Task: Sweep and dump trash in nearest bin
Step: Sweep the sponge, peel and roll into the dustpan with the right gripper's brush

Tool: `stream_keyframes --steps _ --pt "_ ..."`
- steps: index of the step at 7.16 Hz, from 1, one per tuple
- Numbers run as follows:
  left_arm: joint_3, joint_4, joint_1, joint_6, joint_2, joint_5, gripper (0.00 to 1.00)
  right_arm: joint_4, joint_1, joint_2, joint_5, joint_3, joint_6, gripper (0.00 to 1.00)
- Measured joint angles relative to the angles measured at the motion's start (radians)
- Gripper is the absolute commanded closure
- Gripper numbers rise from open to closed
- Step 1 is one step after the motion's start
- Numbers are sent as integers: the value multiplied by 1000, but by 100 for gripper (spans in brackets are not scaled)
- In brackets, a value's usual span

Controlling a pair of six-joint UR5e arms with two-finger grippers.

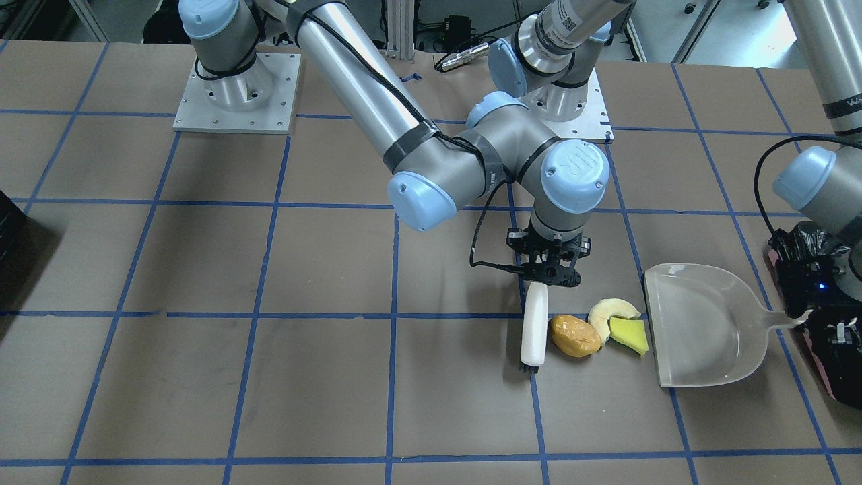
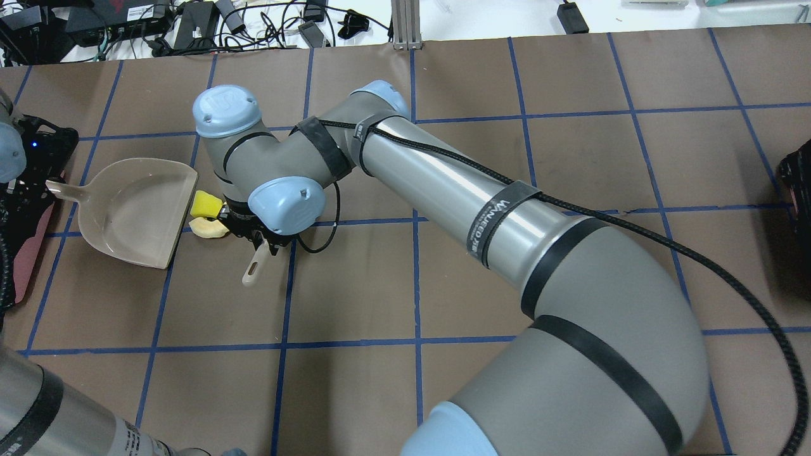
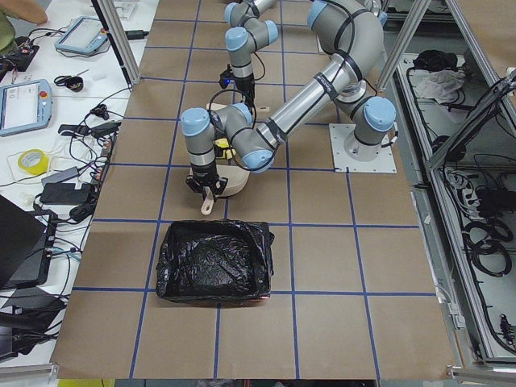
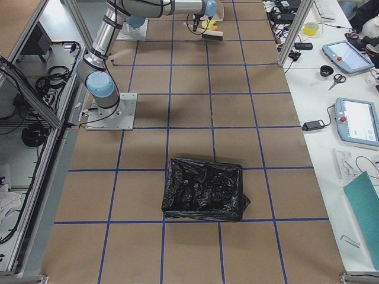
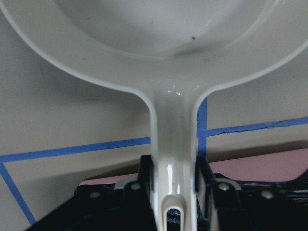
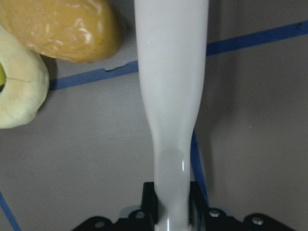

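My right gripper point(image 1: 549, 269) is shut on the handle of a white brush point(image 1: 534, 333), whose head rests on the table just left of the trash. The orange-brown lump point(image 1: 574, 335), cream peel point(image 1: 613, 311) and yellow-green wedge point(image 1: 630, 335) lie together between the brush and the mouth of the white dustpan point(image 1: 707, 333). My left gripper point(image 5: 174, 185) is shut on the dustpan handle point(image 5: 173, 144), holding the pan tilted with its handle raised above the table. The pink-sided bin point(image 3: 214, 262) with a black bag stands right behind the dustpan handle; its pink side also shows in the overhead view point(image 2: 28, 250).
A second black-bagged container point(image 4: 204, 189) stands far off at the table's other end and shows as a dark shape at the overhead view's right edge point(image 2: 798, 183). My right arm's long forearm point(image 2: 456, 190) stretches across the table's middle. Blue tape lines grid the brown surface.
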Motion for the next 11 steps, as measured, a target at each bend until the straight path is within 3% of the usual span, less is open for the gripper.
stream_keyframes --steps 2,7,11 --pt "0 2 -1 -21 -8 0 100 -2 11 105 9 -138 42 100" --pt "0 27 -2 -39 -21 2 100 -153 37 167 146 -202 96 100" --pt "0 41 -3 -40 -23 2 100 -200 73 278 182 -365 120 100"
